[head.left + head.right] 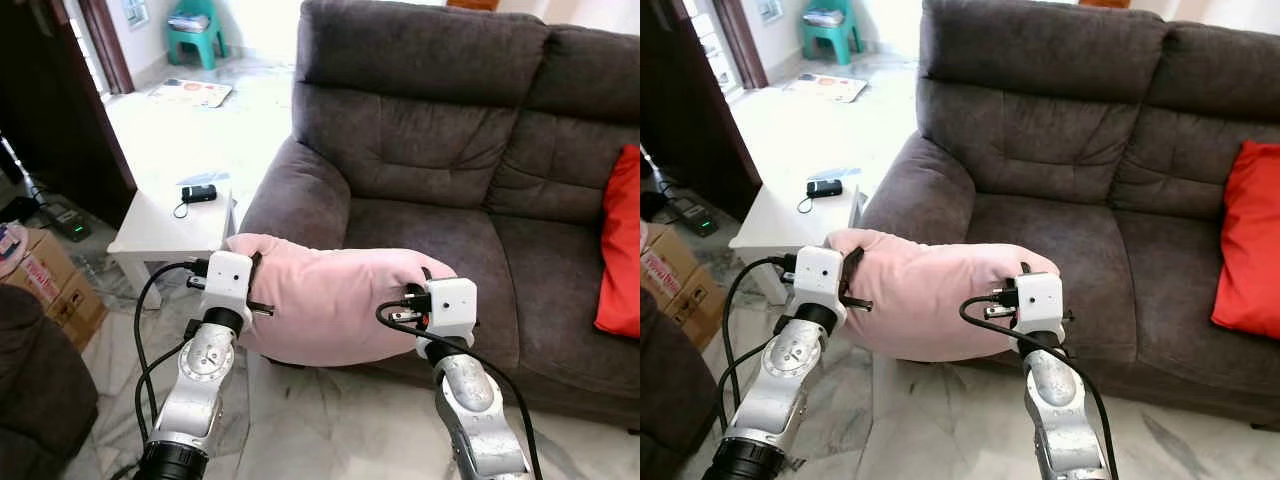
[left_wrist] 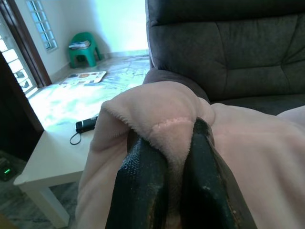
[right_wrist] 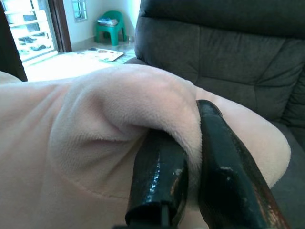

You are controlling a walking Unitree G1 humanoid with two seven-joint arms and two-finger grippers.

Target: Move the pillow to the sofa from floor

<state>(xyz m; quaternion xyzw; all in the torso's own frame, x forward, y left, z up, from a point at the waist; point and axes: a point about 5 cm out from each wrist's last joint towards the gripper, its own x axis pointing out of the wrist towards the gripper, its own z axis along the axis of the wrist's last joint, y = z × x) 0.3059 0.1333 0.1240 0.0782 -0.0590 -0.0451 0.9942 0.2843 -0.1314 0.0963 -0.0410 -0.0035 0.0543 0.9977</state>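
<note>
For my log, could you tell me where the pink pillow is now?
The pink pillow hangs between the left gripper and right gripper, before the grey sofa.

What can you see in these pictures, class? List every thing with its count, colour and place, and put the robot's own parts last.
Pillow: one, pink, held up off the floor in front of the sofa seat.
Sofa: one, dark grey, ahead of the robot.
Cushion: one, red, on the sofa at the robot's right.
Side table: one, white, beside the sofa arm.
Small device: one, black, on the side table.
Stool: one, green, far back by the wall.
Cardboard box: one, brown, on the floor at the robot's left.
Left gripper: black fingers pinching one pillow end.
Right gripper: black fingers pinching the other end.
</note>
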